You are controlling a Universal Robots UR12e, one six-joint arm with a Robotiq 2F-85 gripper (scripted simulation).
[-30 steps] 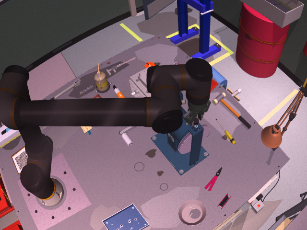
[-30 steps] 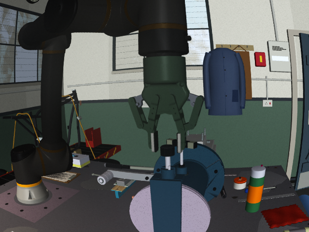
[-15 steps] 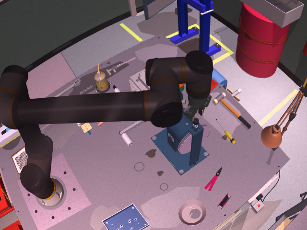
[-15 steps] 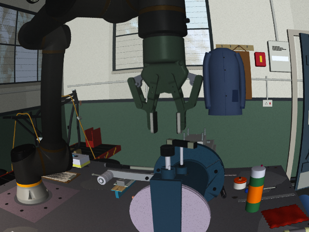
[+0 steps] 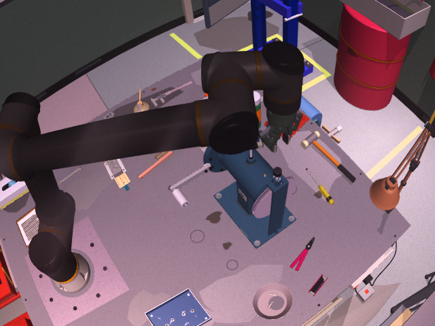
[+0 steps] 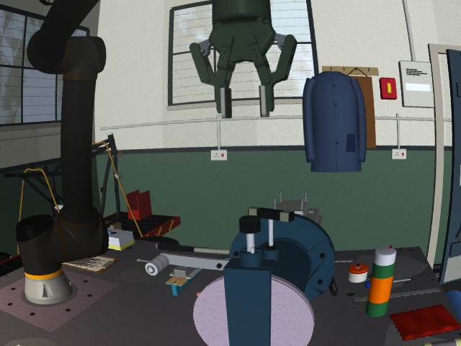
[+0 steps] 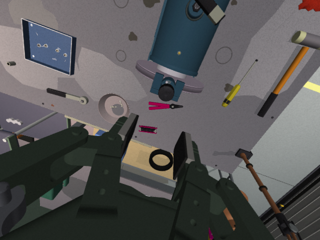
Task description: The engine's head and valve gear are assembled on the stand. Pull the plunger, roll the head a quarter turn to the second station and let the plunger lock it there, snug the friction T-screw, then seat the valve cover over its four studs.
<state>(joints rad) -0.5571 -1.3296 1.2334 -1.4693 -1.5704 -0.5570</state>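
The engine head [image 6: 298,209] is mostly hidden behind the blue stand drum [image 6: 294,249]; only its studs and grey top show above the drum. The plunger's black knob [image 6: 249,224] stands on its white pin at the front post [image 5: 277,205]. The T-screw's bar [image 6: 271,214] sits on its stem beside it. My gripper [image 6: 244,106] hangs high above the stand, open and empty. In the wrist camera the plunger knob [image 7: 166,92] lies far below my fingers [image 7: 157,144]. I do not see the valve cover.
My own forearm [image 5: 116,135] crosses the table left of the stand. A crank handle [image 5: 186,184] juts from the drum. A hammer [image 5: 330,156], yellow screwdriver [image 5: 323,191] and pink pliers [image 5: 302,258] lie to the right. A round dish [image 5: 272,301] and blue tray [image 5: 178,310] sit near the front edge.
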